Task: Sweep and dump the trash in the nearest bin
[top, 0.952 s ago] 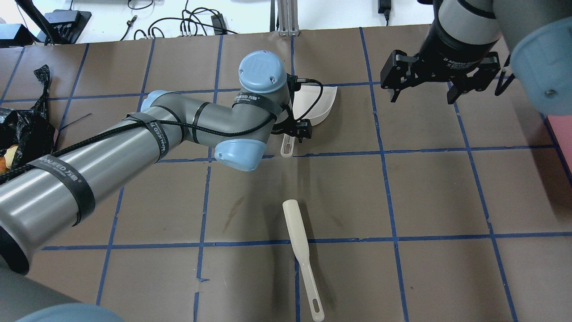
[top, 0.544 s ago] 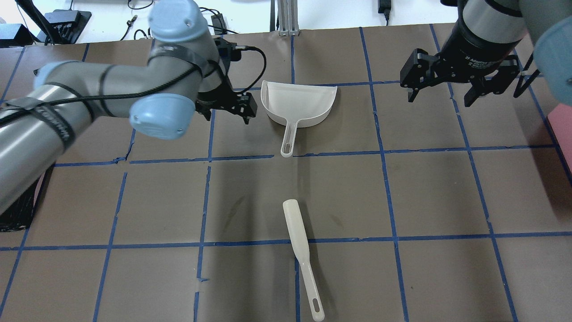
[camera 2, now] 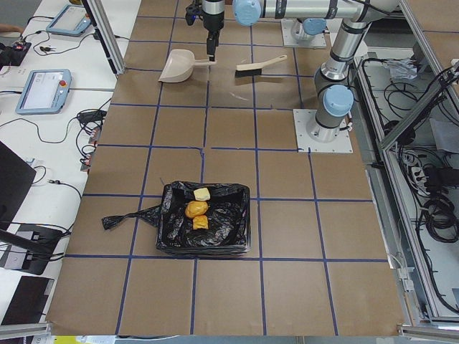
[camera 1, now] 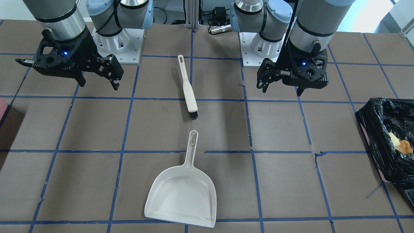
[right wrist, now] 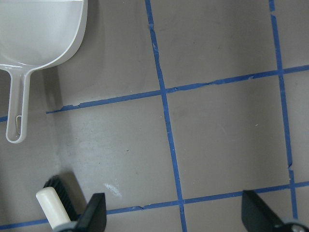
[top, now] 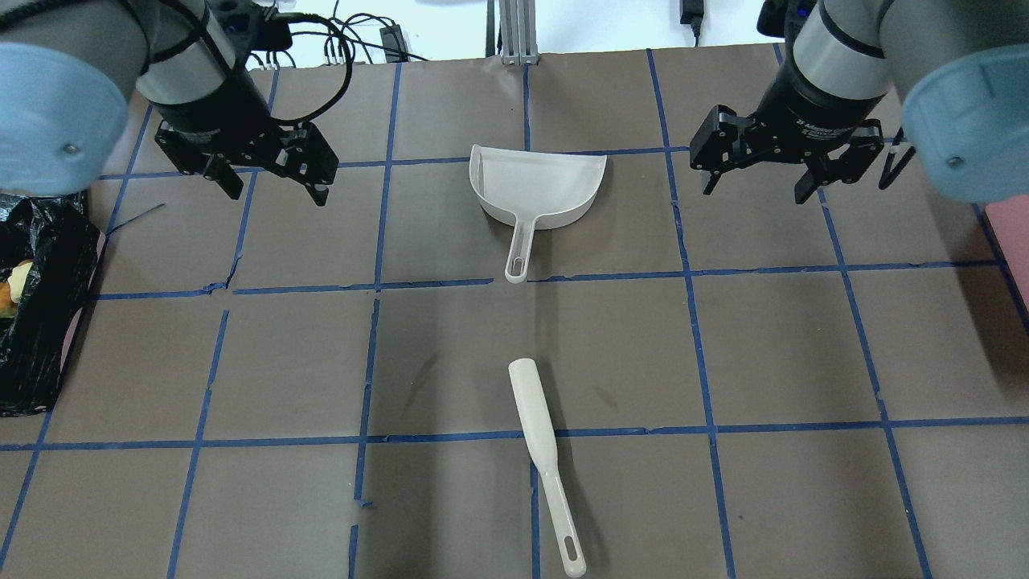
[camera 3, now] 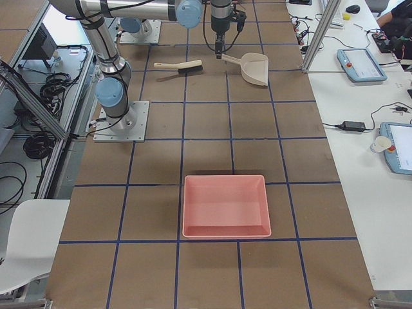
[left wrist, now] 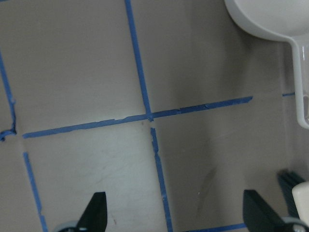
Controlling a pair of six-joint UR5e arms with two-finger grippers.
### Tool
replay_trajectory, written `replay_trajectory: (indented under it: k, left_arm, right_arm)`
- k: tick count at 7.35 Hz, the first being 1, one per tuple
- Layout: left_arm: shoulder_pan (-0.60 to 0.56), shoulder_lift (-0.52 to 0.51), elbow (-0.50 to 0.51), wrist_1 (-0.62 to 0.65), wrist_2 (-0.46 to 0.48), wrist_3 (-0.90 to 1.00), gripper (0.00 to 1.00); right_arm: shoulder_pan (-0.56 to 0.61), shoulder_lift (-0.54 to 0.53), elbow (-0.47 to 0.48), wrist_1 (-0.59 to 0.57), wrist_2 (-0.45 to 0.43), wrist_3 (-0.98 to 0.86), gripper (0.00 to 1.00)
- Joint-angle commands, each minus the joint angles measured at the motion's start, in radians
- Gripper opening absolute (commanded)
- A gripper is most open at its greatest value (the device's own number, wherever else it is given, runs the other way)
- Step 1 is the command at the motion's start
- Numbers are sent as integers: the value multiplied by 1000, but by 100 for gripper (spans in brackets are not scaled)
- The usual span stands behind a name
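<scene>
The trash, a pale yellow-green chunk, an orange-brown chunk and a tan lump, lies inside the black-bag-lined bin at the table's left end; the bin also shows in the overhead view and in the front view. The white dustpan lies empty at mid-table. The white brush lies nearer the robot. My left gripper is open and empty, hovering left of the dustpan. My right gripper is open and empty, hovering right of it.
A pink tray with no bag sits at the table's right end. Blue tape lines grid the brown tabletop. Cables and equipment lie beyond the far edge. The arm bases stand behind the brush.
My left gripper has swung left, away from the dustpan's handle, to hover apart from it. The dustpan and brush have not moved. My right gripper has shifted only slightly.
</scene>
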Motion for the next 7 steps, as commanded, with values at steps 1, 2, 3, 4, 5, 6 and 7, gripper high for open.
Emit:
replay_trajectory:
  k: [1,2,3,4,5,6,7]
  left_arm:
    - [5,27,44,-96,-2,-11,100]
    - [3,26,39,-92,-3,-32,100]
    - [2,29,42,-91,3,-43,100]
    - [0,31,50,-104,1,-45,100]
    - [-1,25,71,-128,0,-53,100]
    - [-1,26,65,-128,1,-68,100]
    - [-4,24,51,-119,-2,-82,100]
  right_arm:
    - [15,5,-1,-10,2,-1,100]
    - [14,5,1,-10,1,-1,100]
    - [15,5,-1,-10,1,-3,100]
    - [15,3,1,-10,1,-3,100]
    - [15,3,1,-10,2,-3,100]
    - [15,3,1,-10,2,-1,100]
    - [15,3,-1,-10,4,0,100]
